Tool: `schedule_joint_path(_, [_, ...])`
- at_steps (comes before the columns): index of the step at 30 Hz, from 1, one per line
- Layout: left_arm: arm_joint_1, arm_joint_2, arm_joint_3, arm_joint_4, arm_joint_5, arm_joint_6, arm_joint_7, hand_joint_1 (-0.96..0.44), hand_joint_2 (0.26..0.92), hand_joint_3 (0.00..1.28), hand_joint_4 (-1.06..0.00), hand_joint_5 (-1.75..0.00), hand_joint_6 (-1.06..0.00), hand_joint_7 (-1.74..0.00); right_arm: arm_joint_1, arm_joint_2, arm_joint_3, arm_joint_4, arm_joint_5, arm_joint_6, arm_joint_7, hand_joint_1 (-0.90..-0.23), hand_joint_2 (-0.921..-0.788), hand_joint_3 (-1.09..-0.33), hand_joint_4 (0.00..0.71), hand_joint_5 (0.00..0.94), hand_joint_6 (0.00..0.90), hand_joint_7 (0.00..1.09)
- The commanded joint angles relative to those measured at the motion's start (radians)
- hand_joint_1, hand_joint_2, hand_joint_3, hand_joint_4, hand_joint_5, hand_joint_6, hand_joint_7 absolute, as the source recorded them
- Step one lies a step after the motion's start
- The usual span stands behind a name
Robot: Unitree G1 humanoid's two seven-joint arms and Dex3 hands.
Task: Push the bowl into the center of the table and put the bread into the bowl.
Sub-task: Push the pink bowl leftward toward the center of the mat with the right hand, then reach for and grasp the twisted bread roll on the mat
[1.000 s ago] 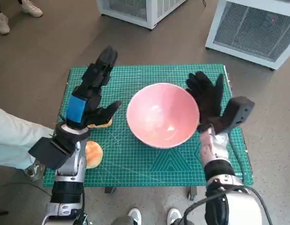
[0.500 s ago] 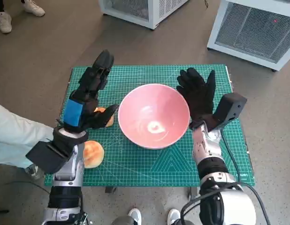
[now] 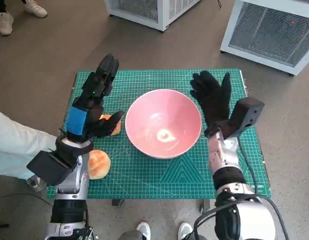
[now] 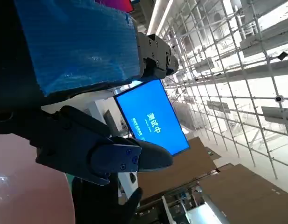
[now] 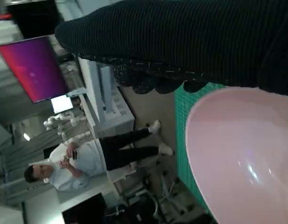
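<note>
1. The pink bowl [image 3: 163, 123] sits upright around the middle of the green mat [image 3: 194, 172] on the table, nothing in it.
2. Right hand [image 3: 213, 97] is up beside the bowl's right rim, fingers spread wide, holding nothing. Whether it's actually touching the rim, can't tell from the head view.
3. Left hand [image 3: 92, 102] is over the left side of the mat, fingers stretched out and apart, thumb pointing toward the bowl, holding nothing.
4. One bread roll [image 3: 113, 124] peeks out just past the left thumb, close to the bowl's left edge.
5. A second roll [image 3: 99, 163] lies nearer the front left corner, right next to the left forearm.
6. The right wrist view shows a person [image 5: 83, 160] standing off in the background.
</note>
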Motion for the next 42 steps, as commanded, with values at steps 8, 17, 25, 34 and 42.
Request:
schedule_joint_path(8, [-0.045, -0.007, -0.004, 0.011, -0.003, 0.009, 0.003, -0.71, 0.921, 0.37, -0.16, 0.0, -0.19, -0.06, 0.006, -0.037, 0.083, -0.108, -0.025, -0.261, 0.108, -0.705, -0.921, -0.789, 0.22, 0.007, 0.25, 0.18])
schedule_joint_path(17, [-0.086, -0.012, -0.017, 0.002, -0.007, 0.027, -0.008, -0.71, 0.921, 0.37, -0.16, 0.0, -0.2, -0.07, 0.045, -0.04, 0.117, -0.274, 0.048, -0.351, 0.258, -0.726, -0.921, -0.78, 0.221, 0.005, 0.252, 0.19])
schedule_joint_path(25, [-0.124, -0.018, -0.028, -0.004, -0.04, 0.043, -0.042, -0.72, 0.921, 0.35, -0.15, 0.0, -0.19, -0.07, 0.1, -0.036, 0.162, -0.456, 0.108, -0.314, 0.336, -0.733, -0.921, -0.784, 0.218, 0.002, 0.23, 0.2])
schedule_joint_path(34, [-0.162, -0.018, -0.033, 0.015, -0.054, 0.033, -0.076, -0.72, 0.921, 0.33, -0.15, 0.0, -0.18, -0.08, 0.125, -0.038, 0.182, -0.568, 0.178, -0.24, 0.385, -0.832, -0.921, -0.692, 0.212, 0.0, 0.065, 0.5])
schedule_joint_path(42, [-0.181, -0.007, -0.028, 0.035, -0.05, 0.018, -0.098, -0.72, 0.921, 0.32, -0.17, -0.01, -0.19, -0.09, 0.133, -0.039, 0.186, -0.589, 0.191, -0.217, 0.384, -0.852, -0.921, -0.645, 0.21, 0.0, 0.053, 0.53])
